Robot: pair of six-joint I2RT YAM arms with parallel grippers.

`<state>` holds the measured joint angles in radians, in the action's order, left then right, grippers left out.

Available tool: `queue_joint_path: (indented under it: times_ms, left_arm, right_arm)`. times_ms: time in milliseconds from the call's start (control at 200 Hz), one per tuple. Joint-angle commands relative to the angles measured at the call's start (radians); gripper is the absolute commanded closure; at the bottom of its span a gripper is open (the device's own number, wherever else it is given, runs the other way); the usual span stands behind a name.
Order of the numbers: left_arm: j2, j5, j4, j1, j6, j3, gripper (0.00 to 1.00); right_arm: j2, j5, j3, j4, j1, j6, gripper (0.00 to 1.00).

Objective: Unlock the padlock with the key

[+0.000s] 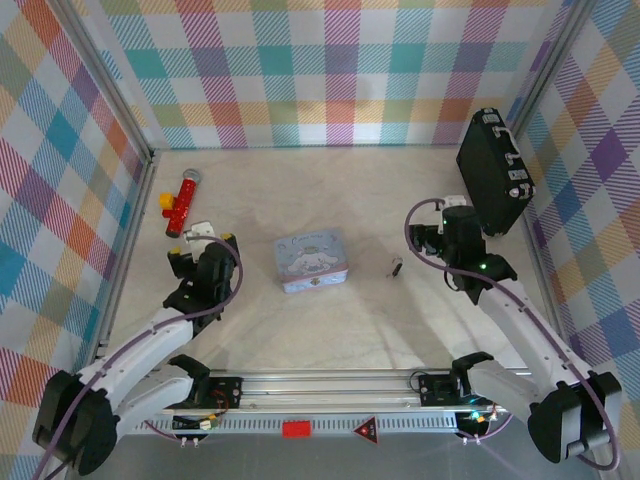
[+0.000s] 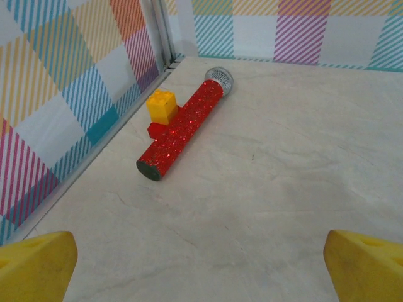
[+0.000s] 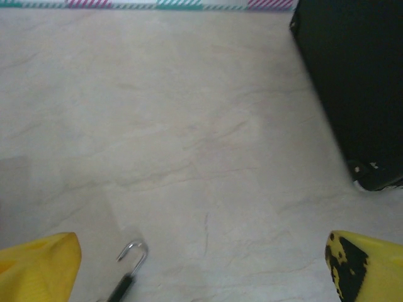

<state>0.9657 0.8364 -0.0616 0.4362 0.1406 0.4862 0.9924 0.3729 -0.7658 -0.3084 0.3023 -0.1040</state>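
The padlock [image 1: 397,266] lies on the pale table between the tin and my right arm. In the right wrist view the padlock [image 3: 128,270] sits at the bottom edge, just inside my left fingertip [image 3: 38,267]. Its silvery shackle hooks up from a dark body, with one leg ending free. The key is the small silvery bit at the body's lower end. My right gripper [image 3: 201,270] is open over bare table, nothing between its fingers; from above the right gripper [image 1: 440,232] stands right of the padlock. My left gripper [image 2: 201,267] is open and empty, and from above the left gripper [image 1: 200,245] is at the table's left.
A pale blue cartoon tin [image 1: 311,260] lies mid-table. The red glitter toy microphone with yellow block [image 2: 182,129] lies ahead of my left gripper near the left wall. A big black case [image 1: 493,172] leans at the right wall, close to my right gripper.
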Motion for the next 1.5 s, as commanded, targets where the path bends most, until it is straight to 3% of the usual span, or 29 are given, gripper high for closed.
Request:
queue_joint_path:
  times_ms: [0, 100, 270, 330, 470, 600, 665, 870, 935, 1495]
  left_arm:
    - [0.076, -0.125, -0.204, -0.062, -0.090, -0.043, 0.00]
    - [0.168, -0.235, -0.346, -0.102, -0.117, -0.087, 0.00]
    - [0.363, -0.330, -0.602, -0.157, -0.213, -0.121, 0.00]
    - [0.393, -0.362, -0.615, -0.174, -0.228, -0.104, 0.00]
    - [0.458, -0.487, -0.735, -0.240, -0.213, -0.114, 0.00]
    - [0.641, -0.519, -0.987, -0.298, -0.184, -0.143, 0.00]
    - [0.599, -0.555, -0.802, -0.306, -0.168, -0.089, 0.00]
    - [0.615, -0.590, -0.820, -0.330, -0.155, -0.085, 0.00]
    - [0.613, -0.590, -0.818, -0.329, -0.155, -0.084, 0.00]
    - [0.614, -0.592, -0.822, -0.330, -0.156, -0.085, 0.00]
  right_arm:
    - [-0.016, 0.085, 0.063, 0.168, -0.015, 0.034, 0.01]
    - [0.005, 0.119, 0.123, 0.259, -0.034, 0.038, 0.01]
    - [0.081, 0.096, 0.230, 0.459, -0.082, 0.053, 0.01]
    - [0.126, 0.081, 0.264, 0.547, -0.088, 0.078, 0.01]
    - [0.246, 0.051, 0.310, 0.727, -0.095, 0.133, 0.01]
    - [0.350, -0.031, 0.343, 0.893, -0.118, 0.164, 0.01]
    - [0.394, -0.067, 0.349, 0.988, -0.129, 0.192, 0.01]
    - [0.552, -0.317, 0.389, 1.221, -0.264, 0.105, 0.01]
    - [0.537, -0.346, 0.355, 1.129, -0.277, 0.097, 0.01]
    - [0.542, -0.308, 0.359, 1.144, -0.281, 0.079, 0.01]
